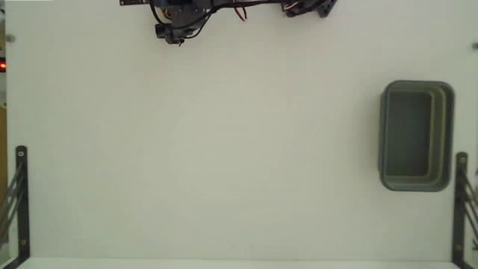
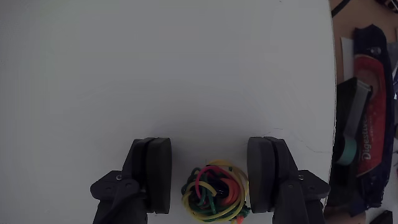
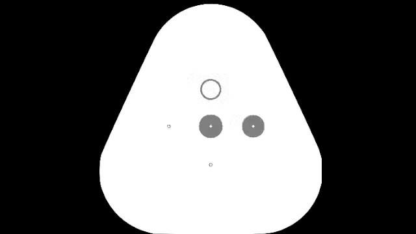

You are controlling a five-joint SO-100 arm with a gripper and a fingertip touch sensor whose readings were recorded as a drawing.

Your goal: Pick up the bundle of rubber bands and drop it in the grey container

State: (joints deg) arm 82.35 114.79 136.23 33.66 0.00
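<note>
Wrist view: claw (image 2: 211, 174) spread wide, holding nothing, both pads (image 2: 159, 174) standing clear of the load. Bundle of rubber bands (image 2: 215, 191) on the white table (image 2: 174, 74), between the pads, nearer the right one in this view, with a gap on the left side; contact with the right pad not resolvable. Whether the claw tips sit on the table surface or above it not discernible.

Step in hand, as judged: closing on the bundle. Best done by centring slightly toward the bundle's side, keeping the tips low enough to catch the lowest loops, then closing slowly until the clump compresses. Thin loops likely to spring or slip out; lift only once the clump is firmly pinched.

Fixed view: grey container (image 1: 416, 136) at far right of the table, well apart from the arm's dark hardware (image 1: 179, 19) at the top edge. Bundle not visible in this view. Table between hardware and container bare, so a wide open path for the carry. Container rim thick; release from above the middle of the tub.

Wrist view, right: table edge near, with a dark packet (image 2: 373, 112) beyond it. No swing toward that side.
</note>
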